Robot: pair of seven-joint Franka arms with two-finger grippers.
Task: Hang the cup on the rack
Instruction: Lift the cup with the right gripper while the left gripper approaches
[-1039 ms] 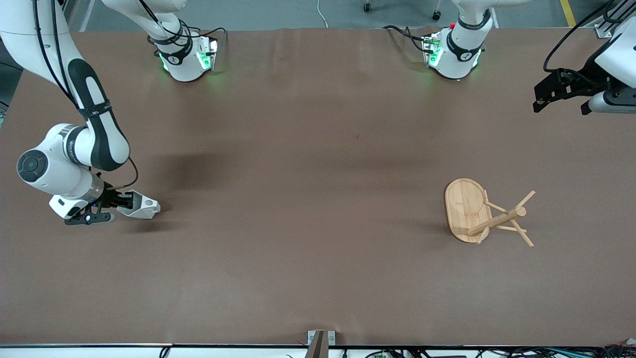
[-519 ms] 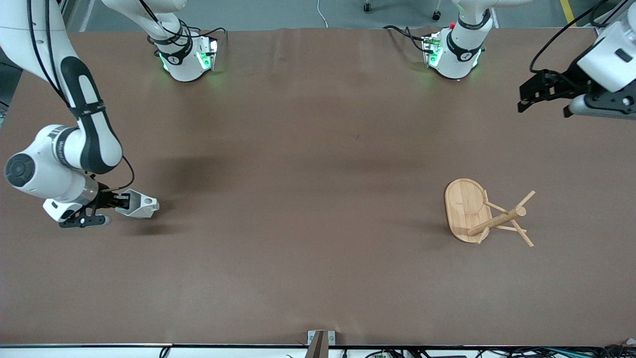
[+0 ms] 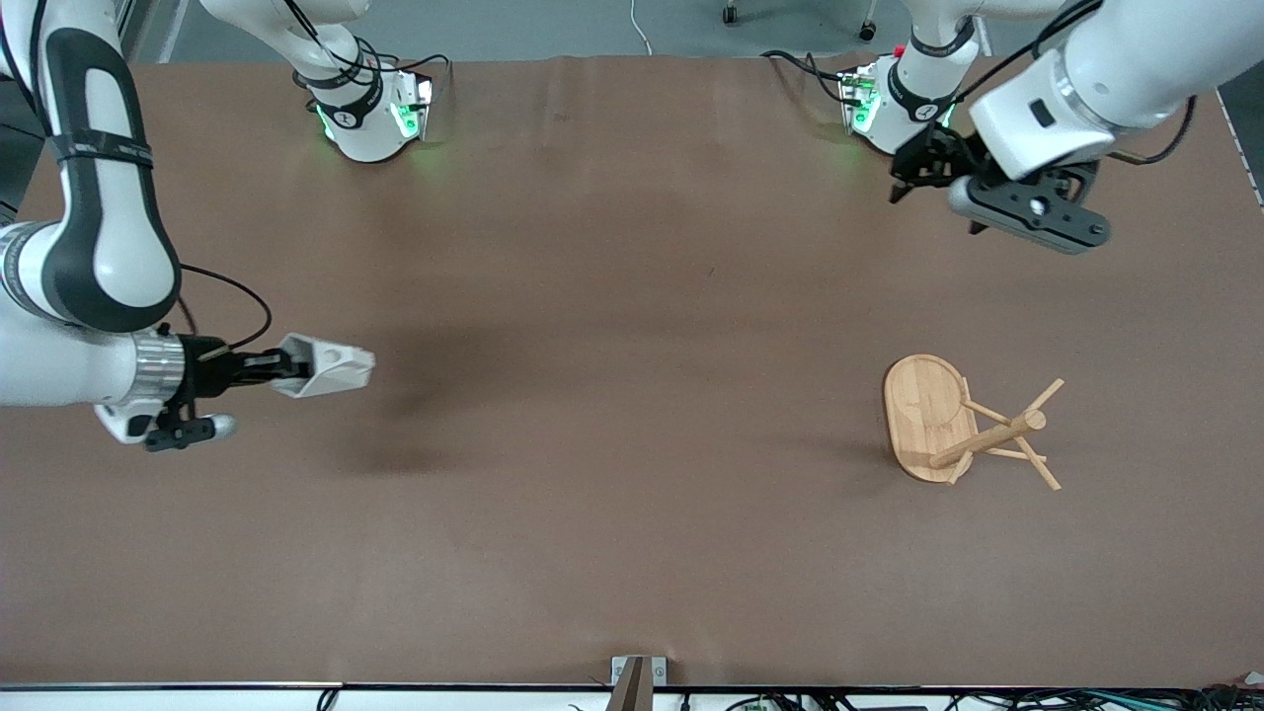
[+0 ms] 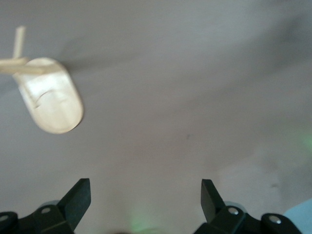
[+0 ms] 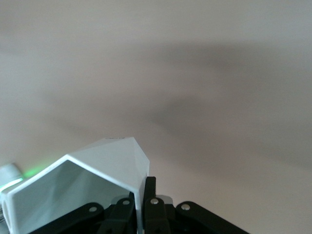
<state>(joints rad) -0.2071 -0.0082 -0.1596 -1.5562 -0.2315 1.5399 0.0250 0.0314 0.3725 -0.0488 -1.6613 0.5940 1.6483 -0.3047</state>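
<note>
My right gripper [image 3: 275, 368] is shut on the rim wall of the white faceted cup [image 3: 329, 365] and holds it in the air over the right arm's end of the table. In the right wrist view the cup [image 5: 92, 180] has its wall pinched by the right gripper [image 5: 143, 195]. The bamboo rack [image 3: 963, 425] stands toward the left arm's end, its oval base [image 3: 923, 410] flat on the table. My left gripper [image 3: 923, 178] hangs open and empty over the table near its own base. The left wrist view shows the left gripper [image 4: 145, 197] with the rack [image 4: 51, 95] farther off.
The brown table top [image 3: 632, 395] stretches between cup and rack. The two arm bases [image 3: 370, 109] [image 3: 904, 104] stand along the edge farthest from the front camera. A small metal bracket [image 3: 637, 676] sits at the nearest edge.
My right gripper has lifted the cup and carried it toward the table's middle. The left arm has swung in from the table's end to a spot near its base, still open.
</note>
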